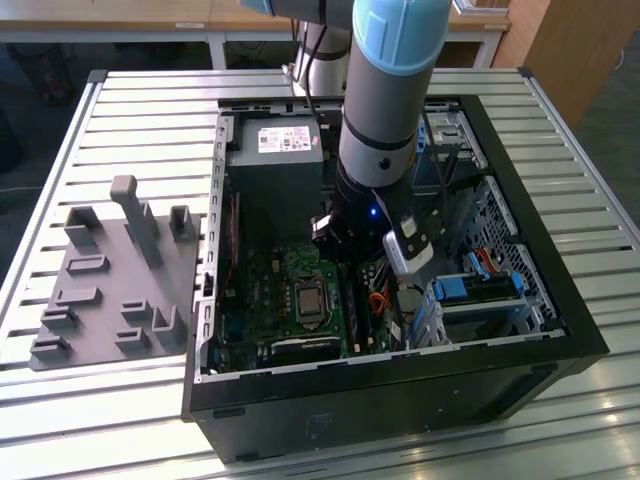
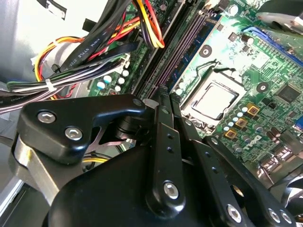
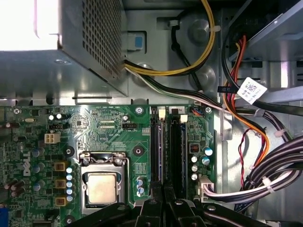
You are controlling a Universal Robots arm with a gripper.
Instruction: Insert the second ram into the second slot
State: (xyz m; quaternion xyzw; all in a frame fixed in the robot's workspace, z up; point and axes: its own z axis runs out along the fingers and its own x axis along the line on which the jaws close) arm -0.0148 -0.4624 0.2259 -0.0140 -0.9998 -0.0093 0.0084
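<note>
The end effector (image 2: 163,92) hangs clenched over the motherboard's (image 3: 109,137) memory slots (image 3: 165,146) inside the open computer case (image 1: 520,100). A stick sits in one slot; whether it is the second ram, I cannot tell. The exterior view adds a grey fixture (image 1: 110,280) on the slatted tabletop (image 1: 150,90).

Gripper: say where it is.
In the first wrist view the gripper hangs over the RAM slots, toward the exterior view's right of the CPU socket.
</note>
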